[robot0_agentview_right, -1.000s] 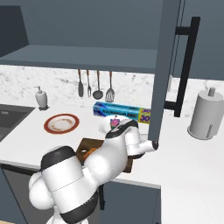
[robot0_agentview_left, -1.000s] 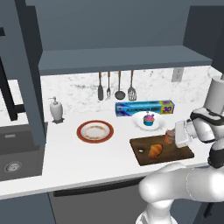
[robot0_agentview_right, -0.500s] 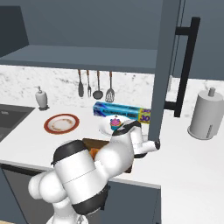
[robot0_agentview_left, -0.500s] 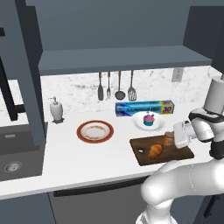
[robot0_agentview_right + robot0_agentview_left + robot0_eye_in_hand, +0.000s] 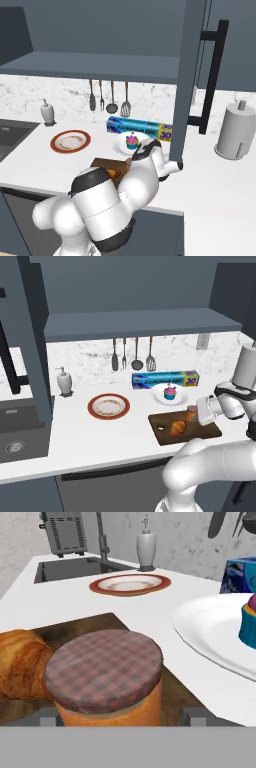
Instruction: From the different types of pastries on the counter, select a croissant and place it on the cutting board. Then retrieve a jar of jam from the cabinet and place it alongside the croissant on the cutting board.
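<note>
Jaws just let go: the gripper [image 5: 118, 716] now stands spread either side of the jar of jam [image 5: 106, 679], clear of its wall. Jar sits on the cutting board [image 5: 186, 429] by its back edge, just beside the croissant [image 5: 177, 428]. Both placements look done; retreat remains.

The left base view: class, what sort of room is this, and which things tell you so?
Most likely a home kitchen. A counter holds a sink, cooking utensils hang on the marbled backsplash, and a croissant lies on a cutting board.
</note>
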